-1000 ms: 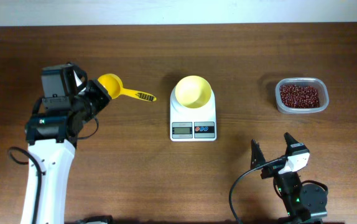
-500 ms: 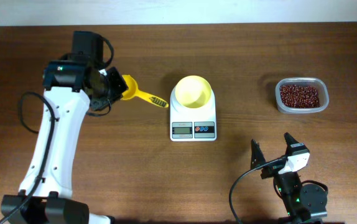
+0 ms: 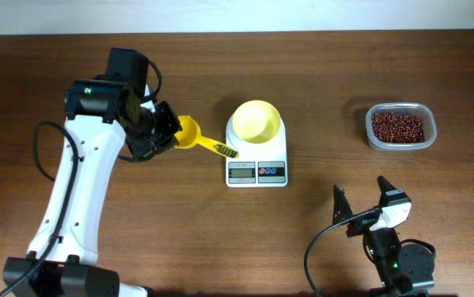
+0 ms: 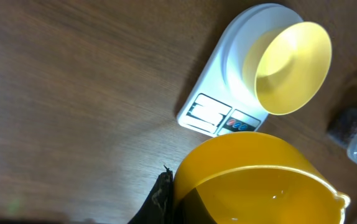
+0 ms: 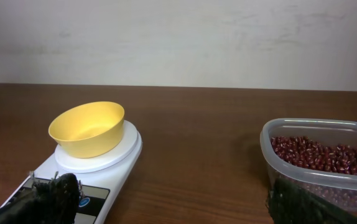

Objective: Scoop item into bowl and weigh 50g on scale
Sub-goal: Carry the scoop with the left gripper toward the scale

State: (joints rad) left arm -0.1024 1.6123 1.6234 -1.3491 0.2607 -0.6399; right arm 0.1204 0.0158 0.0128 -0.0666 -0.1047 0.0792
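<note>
My left gripper is shut on the cup of a small yellow scoop, held just left of the scale. The scoop's handle tip points at the scale's left edge. In the left wrist view the empty scoop fills the lower right, with one black finger against its side. The pale yellow bowl stands empty on the white scale. Red-brown beans lie in a clear tub at the right. My right gripper rests open near the front right, facing the bowl and the beans.
Dark wooden table with a pale wall along its far edge. The left arm's white link reaches in from the front left. A black cable loops beside the right arm's base.
The left arm has swung right and forward with the scoop, from the far left to just beside the scale. The right arm has not moved.
</note>
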